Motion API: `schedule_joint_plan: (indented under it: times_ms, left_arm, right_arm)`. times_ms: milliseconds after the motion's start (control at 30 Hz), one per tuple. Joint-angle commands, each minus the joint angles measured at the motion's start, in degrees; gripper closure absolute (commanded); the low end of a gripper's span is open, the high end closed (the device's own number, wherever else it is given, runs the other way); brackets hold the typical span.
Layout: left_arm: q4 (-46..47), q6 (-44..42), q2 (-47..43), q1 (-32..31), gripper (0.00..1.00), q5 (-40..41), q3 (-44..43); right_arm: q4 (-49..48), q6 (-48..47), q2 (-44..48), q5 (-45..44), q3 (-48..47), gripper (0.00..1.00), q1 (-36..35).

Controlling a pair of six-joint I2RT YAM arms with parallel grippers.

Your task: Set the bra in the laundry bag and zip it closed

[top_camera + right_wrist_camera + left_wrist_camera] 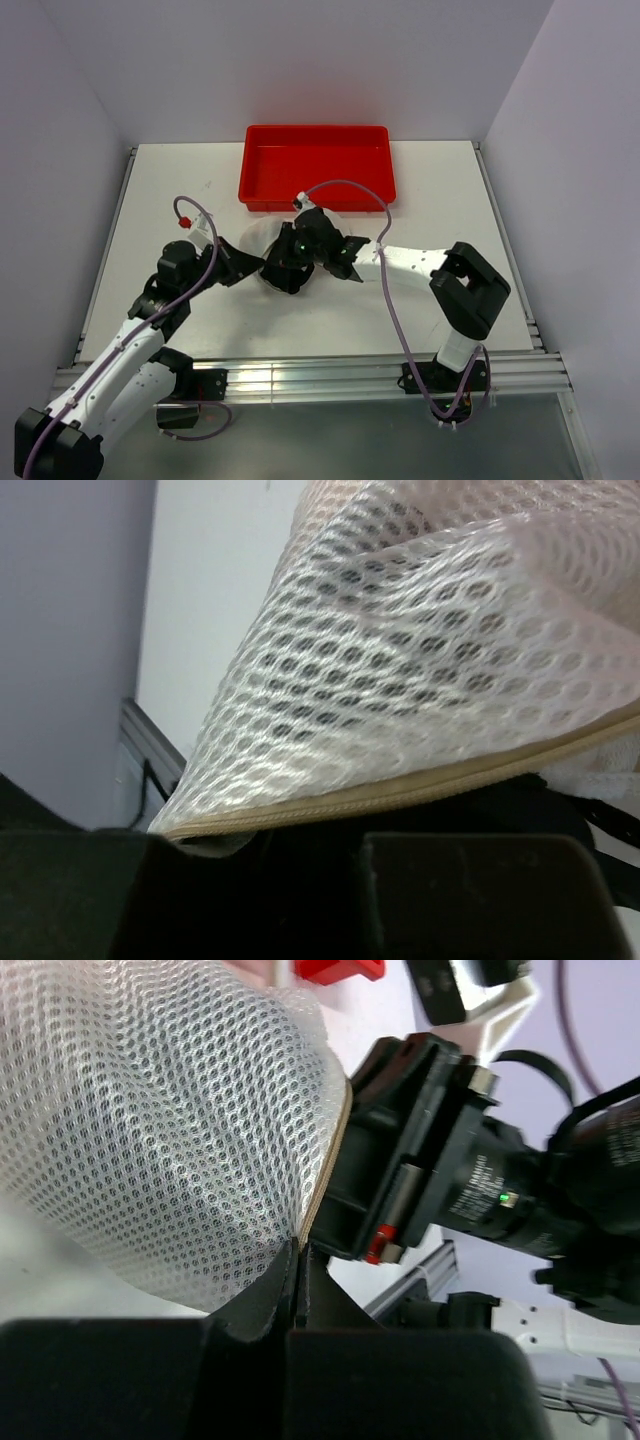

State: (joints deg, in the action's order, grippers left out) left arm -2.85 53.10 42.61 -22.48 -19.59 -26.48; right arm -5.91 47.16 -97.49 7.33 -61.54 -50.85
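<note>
The laundry bag (262,243), white see-through mesh with a tan zip rim (420,790), lies mid-table in front of the red tray, mostly covered by both grippers. My left gripper (254,268) comes from the left; in the left wrist view its jaws (300,1250) are shut on the tan rim at the edge of the mesh (170,1130). My right gripper (290,268) meets the bag from the right, its fingers (300,832) closed on the zip rim from below. Black of the bra (345,505) shows at the opening of the bag.
A red rectangular tray (316,128) stands just behind the bag at the back of the table. The right arm's body (470,1180) is close beside my left fingers. Aluminium rails (330,375) run along the near edge, walls close on both sides.
</note>
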Motion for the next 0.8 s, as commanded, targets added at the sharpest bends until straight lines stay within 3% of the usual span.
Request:
schedule_joint_plan:
  times_ms: [0, 133, 333, 667, 733, 767]
  left_arm:
    - [3.54, 4.46, -1.48, -0.55, 1.0, -5.79, -1.3]
    - [8.3, 8.33, 0.8, -0.55, 1.0, -8.88, 0.98]
    - [7.78, 8.95, -0.6, -0.55, 1.0, -7.74, 2.14]
    - [8.65, 10.7, -0.25, -1.07, 1.0, -8.7, 3.19]
    - [10.05, 11.76, 0.1, -1.07, 1.0, -8.88, 4.5]
    - [10.06, 11.85, 0.02, -1.07, 1.0, -8.36, 4.77]
  right_arm:
    - [-9.02, 7.59, 0.9, -4.7, 3.16, 1.0, 0.75]
    - [-10.35, 11.2, 3.97, -6.71, 4.67, 0.99, 0.75]
    - [-10.52, 11.03, 12.5, -14.09, 6.43, 0.97, 0.75]
    - [-11.58, 15.6, 1.43, -14.45, 6.25, 0.94, -0.39]
    - [-11.05, 15.16, 1.6, -15.24, 7.04, 0.91, -0.56]
    - [-10.96, 14.64, 1.87, -15.68, 7.66, 0.81, -0.57]
